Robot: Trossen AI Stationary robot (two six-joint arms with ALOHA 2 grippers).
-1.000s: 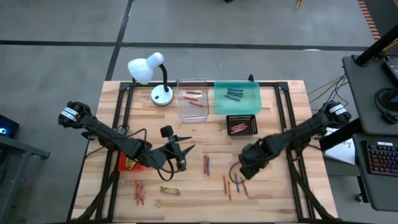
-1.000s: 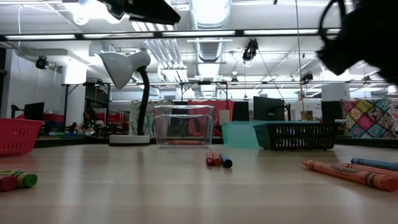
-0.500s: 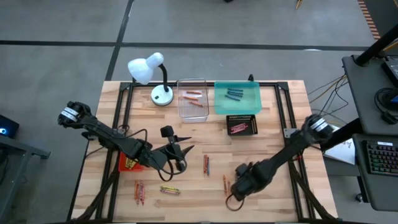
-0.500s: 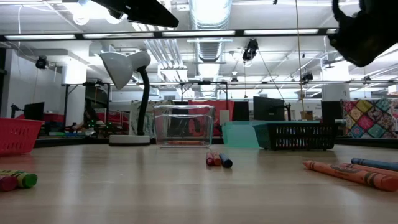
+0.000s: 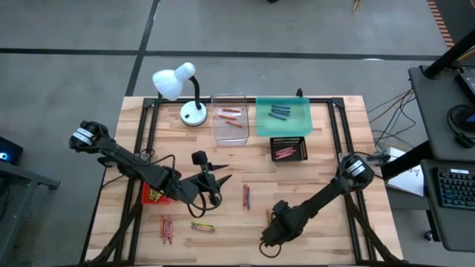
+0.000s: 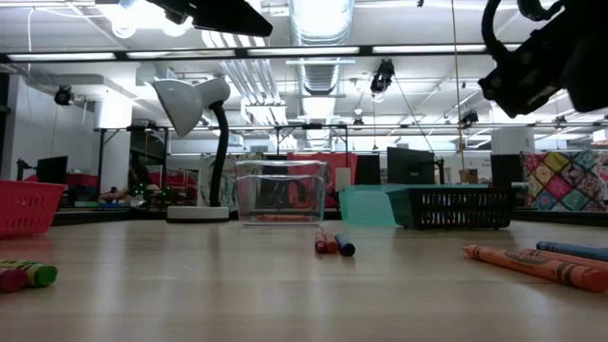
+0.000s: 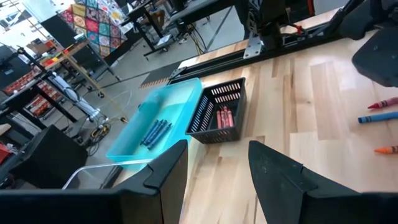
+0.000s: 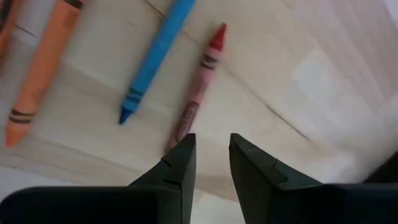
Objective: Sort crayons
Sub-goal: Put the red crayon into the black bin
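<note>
Right end effector (image 8: 208,155) lower and nearer now, fingers apart just beside red crayon (image 8: 197,90) on table (image 5: 326,148).

Trays, a lamp and a basket on a pale wooden worktop (image 5: 326,159)

A white desk lamp (image 5: 178,85) stands at the far left corner, its round base beside a clear tray (image 5: 229,117). Just right of that sits a teal tray (image 5: 283,119), and in front of the teal tray a black mesh basket (image 5: 289,149). A red tray (image 5: 152,194) lies near the left edge. Beyond the worktop's right side stands a dark desk with a keyboard (image 5: 454,194).
</note>
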